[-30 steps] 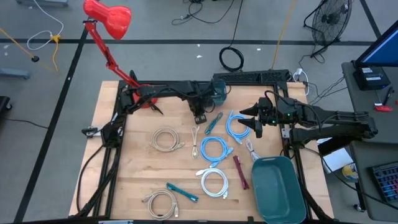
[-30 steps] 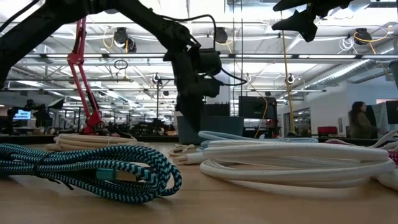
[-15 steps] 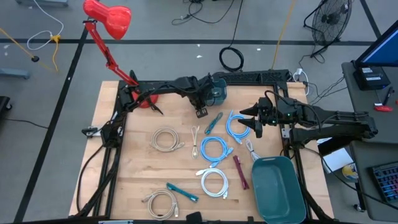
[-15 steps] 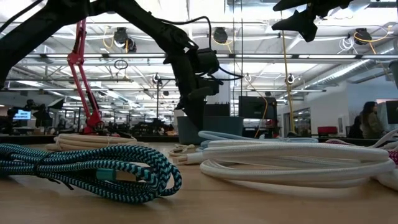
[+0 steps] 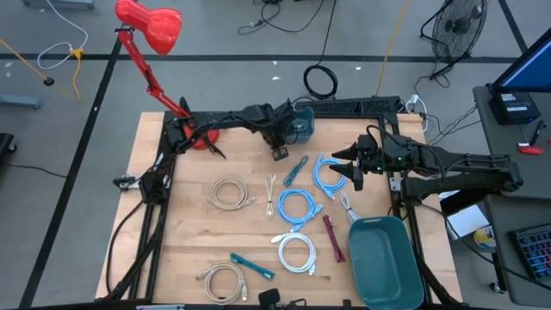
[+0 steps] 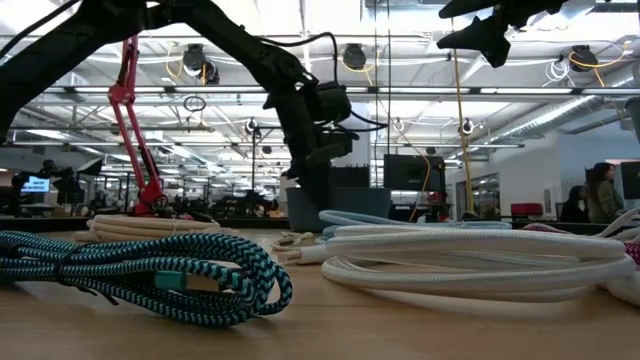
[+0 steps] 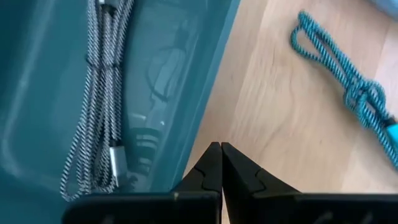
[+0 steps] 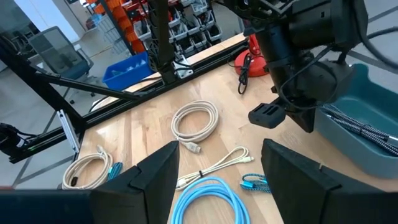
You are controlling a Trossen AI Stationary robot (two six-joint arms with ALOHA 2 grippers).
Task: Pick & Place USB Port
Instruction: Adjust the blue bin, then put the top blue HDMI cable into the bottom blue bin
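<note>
The left gripper (image 7: 221,163) is seen with its two fingers pressed flat together and nothing between them, poised just beside the wall of the small teal bin (image 7: 211,81) at the far edge of the table (image 5: 189,232). Inside that bin a black-and-white braided cable (image 7: 99,118) lies coiled, its plug end resting near the bin floor, so one cable appears to be already delivered. Just outside the bin wall, on the bare wood, a teal braided cable (image 7: 348,87) is stretched out; in the high view it (image 5: 295,170) lies between the left gripper (image 5: 279,153) and the light-blue coils. The step in hand is judged to be the move from the bin to the next cable. To do it well, the fingers should be parted before any descent, the wrist should be lifted clear of the bin rim so that the bin is not nudged, and the cable should be taken across its bundled middle rather than at a loose end, so that the whole loop is carried. The right gripper (image 8: 221,171) is held with its fingers partly open and nothing in them, raised above the table near the light-blue cable (image 5: 327,175), with the larger teal tray (image 5: 385,263) close by on its side. The remaining white (image 5: 295,252) and beige (image 5: 229,193) coils are spread well apart across the wood.
</note>
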